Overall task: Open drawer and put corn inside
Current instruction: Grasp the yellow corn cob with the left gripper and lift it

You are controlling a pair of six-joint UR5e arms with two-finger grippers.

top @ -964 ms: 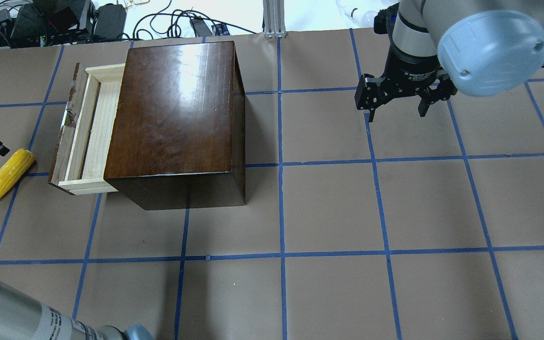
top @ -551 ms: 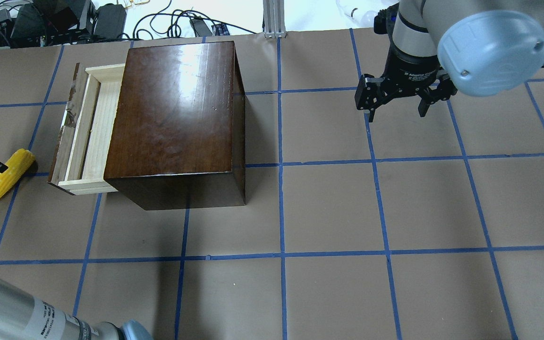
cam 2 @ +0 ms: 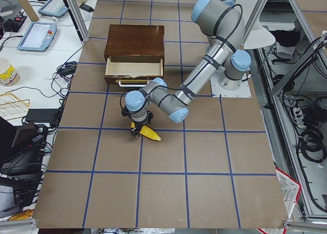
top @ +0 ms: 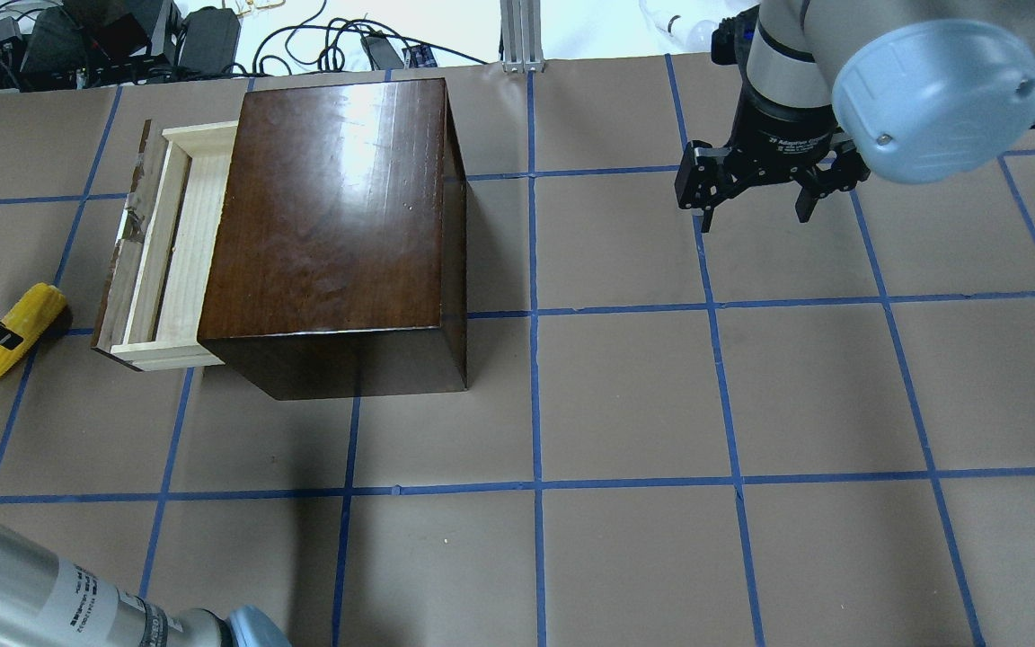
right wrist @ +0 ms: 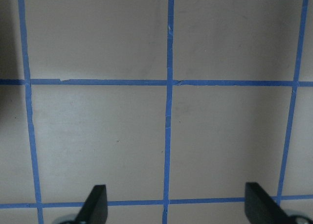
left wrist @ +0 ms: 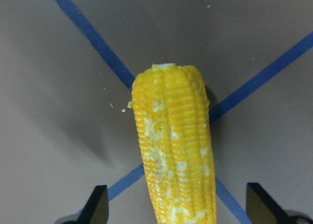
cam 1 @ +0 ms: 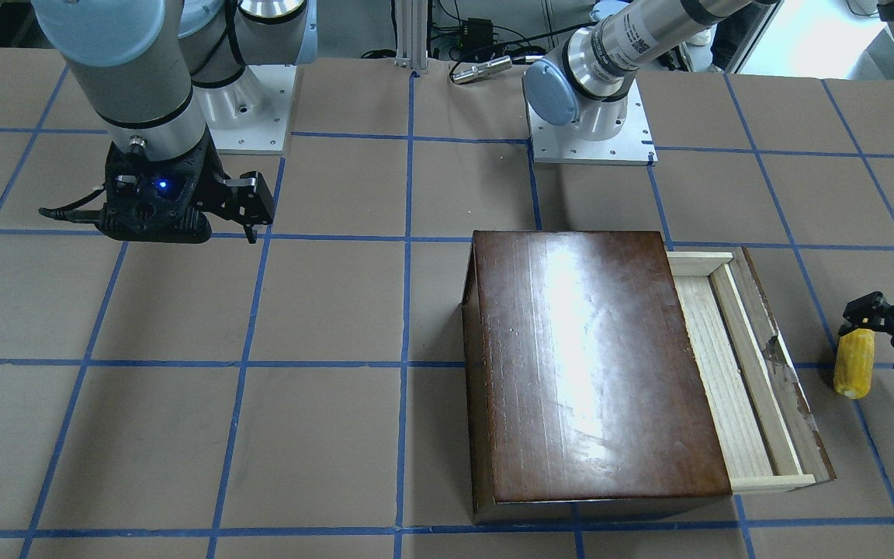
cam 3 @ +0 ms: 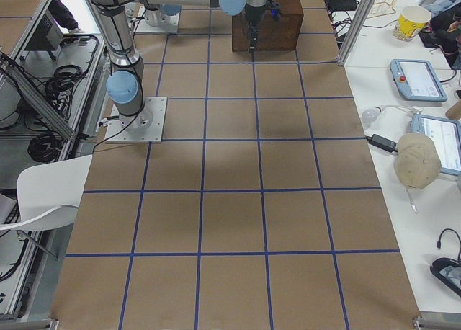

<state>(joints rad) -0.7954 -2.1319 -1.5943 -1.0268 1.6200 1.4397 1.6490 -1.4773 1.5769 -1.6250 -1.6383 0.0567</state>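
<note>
The table is being looked down on from behind the robot by the overhead camera and steeply from the opposite side by the front-facing one, the dark box being shared by both. The table's whole length is being taken in from far off by the two end cameras. The corn is being framed closely from above by the left wrist camera, and the tape grid by the right.

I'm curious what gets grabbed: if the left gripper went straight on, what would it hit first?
Probably the corn, which lies on the table right under the open left gripper; depth is unclear.
</note>
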